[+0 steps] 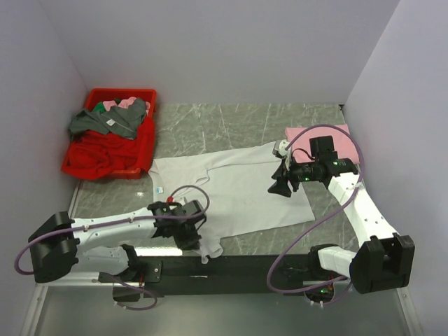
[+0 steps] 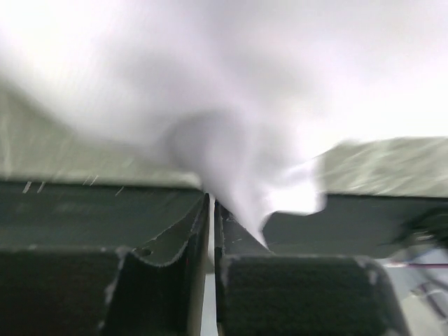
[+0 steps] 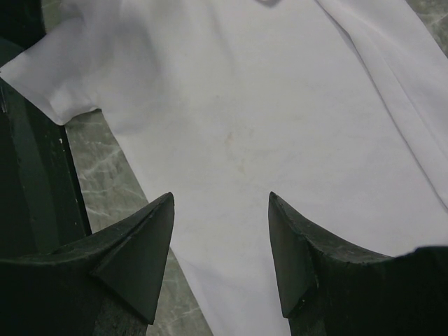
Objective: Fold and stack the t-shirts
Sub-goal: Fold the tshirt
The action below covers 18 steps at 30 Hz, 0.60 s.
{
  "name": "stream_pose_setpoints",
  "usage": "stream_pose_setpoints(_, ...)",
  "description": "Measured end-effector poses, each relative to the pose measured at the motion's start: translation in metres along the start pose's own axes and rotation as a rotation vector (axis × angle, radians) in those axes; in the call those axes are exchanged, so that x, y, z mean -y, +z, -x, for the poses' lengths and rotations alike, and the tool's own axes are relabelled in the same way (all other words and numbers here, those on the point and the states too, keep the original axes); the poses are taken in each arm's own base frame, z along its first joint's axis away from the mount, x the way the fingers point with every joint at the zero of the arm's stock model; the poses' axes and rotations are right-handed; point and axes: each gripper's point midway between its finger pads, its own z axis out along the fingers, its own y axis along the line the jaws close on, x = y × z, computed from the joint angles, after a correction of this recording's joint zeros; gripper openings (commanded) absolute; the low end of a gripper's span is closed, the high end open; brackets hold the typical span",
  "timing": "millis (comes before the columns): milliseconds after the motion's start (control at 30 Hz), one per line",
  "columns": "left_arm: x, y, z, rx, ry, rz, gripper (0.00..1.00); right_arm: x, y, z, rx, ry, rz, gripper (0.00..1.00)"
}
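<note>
- Nearest my left wrist camera, the left jaws are pressed almost together, with a fold of the white t-shirt (image 2: 231, 105) clamped in the thin slit between them. The cloth rises out of the grip in a bunched peak.
- From overhead I see the left arm (image 1: 119, 224) lying along the near edge of the table (image 1: 280, 115). The pinched cloth is the shirt's near edge, and a small tail of it hangs just past the table's front lip.
- Beyond that pinch, the white shirt lies spread flat across the middle of the table, its small bluish neck label (image 1: 159, 190) toward the left.
- Over the shirt's right side, the right jaws stand apart and hold nothing. Their tips do not touch the cloth.
- Folded at the far right of the table lies the pale pink t-shirt (image 1: 329, 136), partly behind the right arm (image 1: 364, 210).
- At the far left sits a red bin (image 1: 119, 91), with a grey garment (image 1: 105, 122) and red cloth heaped in it.
</note>
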Motion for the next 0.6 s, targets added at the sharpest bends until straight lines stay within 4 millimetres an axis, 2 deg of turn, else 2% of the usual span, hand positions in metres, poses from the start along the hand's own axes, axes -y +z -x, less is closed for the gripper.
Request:
stream_pose_setpoints(133, 0.031, -0.001, 0.034, 0.046, 0.009, -0.056, 0.13, 0.000, 0.000, 0.000, 0.000, 0.001, -0.001, 0.63)
stream_pose_setpoints(233, 0.051, 0.006, 0.050, 0.057, 0.053, -0.064, 0.13, 0.001, -0.001, -0.001, 0.000, 0.005, -0.006, 0.63)
stream_pose_setpoints(300, 0.060, 0.016, 0.056, 0.054, 0.090, -0.061, 0.13, 0.002, -0.002, -0.001, 0.000, 0.009, -0.010, 0.63)
stream_pose_setpoints(433, 0.063, 0.029, 0.058, 0.022, 0.166, -0.050, 0.15, 0.004, -0.004, -0.002, 0.000, 0.012, -0.015, 0.63)
stream_pose_setpoints(533, 0.070, 0.027, 0.062, 0.022, 0.224, -0.066, 0.22, 0.005, -0.004, -0.003, 0.000, 0.011, -0.018, 0.63)
stream_pose_setpoints(600, 0.084, 0.019, 0.068, 0.041, 0.268, -0.100, 0.25, 0.004, -0.004, -0.003, 0.001, 0.010, -0.016, 0.63)
